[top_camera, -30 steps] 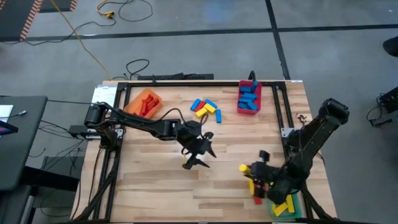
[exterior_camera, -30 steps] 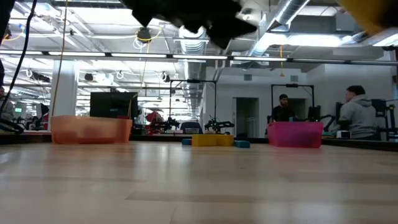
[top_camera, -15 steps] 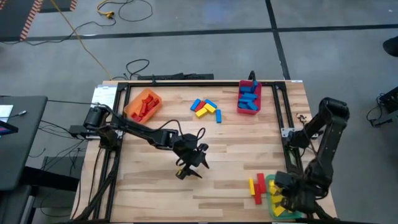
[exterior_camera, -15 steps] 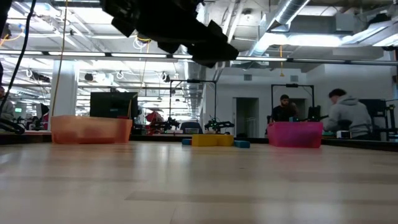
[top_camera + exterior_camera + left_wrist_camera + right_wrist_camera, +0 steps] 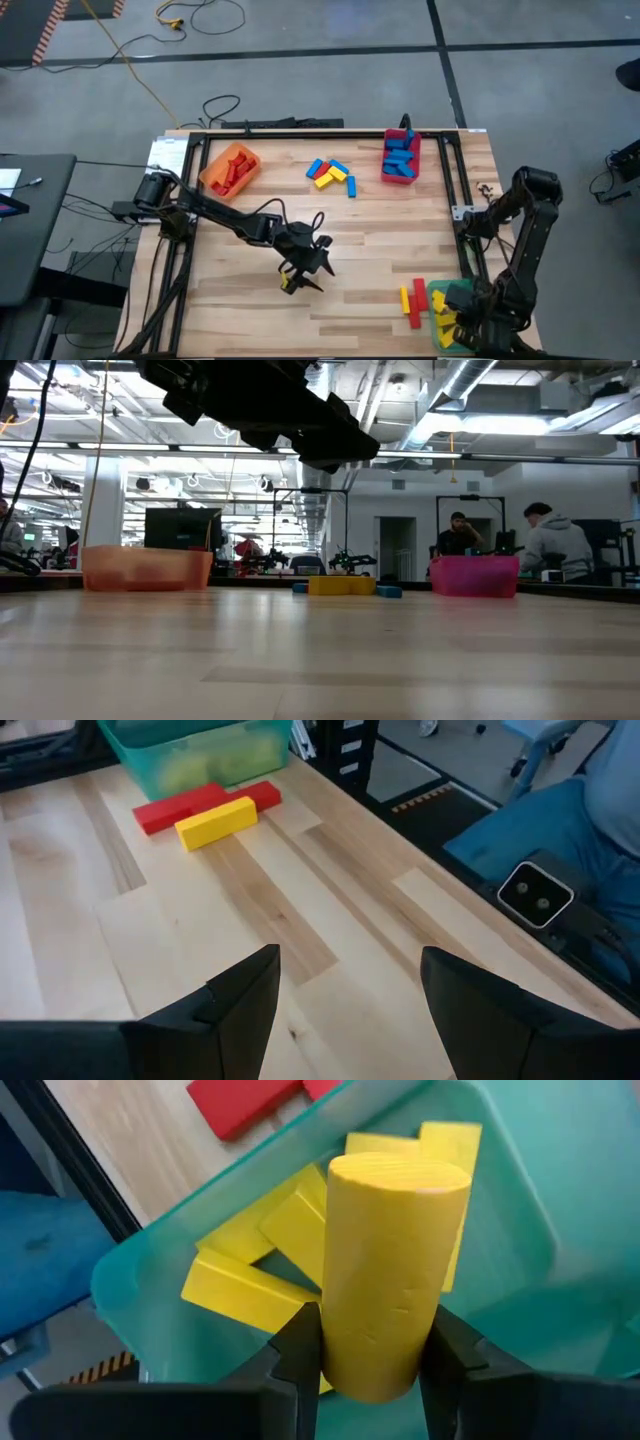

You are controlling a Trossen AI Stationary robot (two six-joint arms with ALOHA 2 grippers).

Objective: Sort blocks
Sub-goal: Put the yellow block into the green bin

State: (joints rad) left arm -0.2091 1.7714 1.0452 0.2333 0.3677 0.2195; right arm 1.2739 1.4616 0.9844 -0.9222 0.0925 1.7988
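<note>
Both fingers (image 5: 295, 1345) of the right gripper (image 5: 372, 1355) press against a yellow cylinder-shaped block (image 5: 392, 1270), one on each side, so it is clamped upright between them; it hangs over the green bin (image 5: 505, 1210), where several yellow blocks (image 5: 255, 1270) lie in a heap; in the high view this gripper (image 5: 462, 318) sits at the table's near right corner, its arm folded steeply down from the right edge, though the gripper itself is hard to make out there; just beside the green bin (image 5: 447, 297) on the wood lie a yellow block (image 5: 405, 299) and red blocks (image 5: 418, 302), touching one another.

Over the middle of the table (image 5: 370, 240) the left gripper (image 5: 300, 275) has its fingers (image 5: 235, 1005) spread wide with nothing between them; its arm reaches in from the left edge, stretched low and long.

At the far side, red blocks fill the orange bin (image 5: 231, 166); blue blocks fill the red bin (image 5: 400, 157); between these bins a loose cluster of blue, yellow and red blocks (image 5: 331, 175) rests on the wood.
</note>
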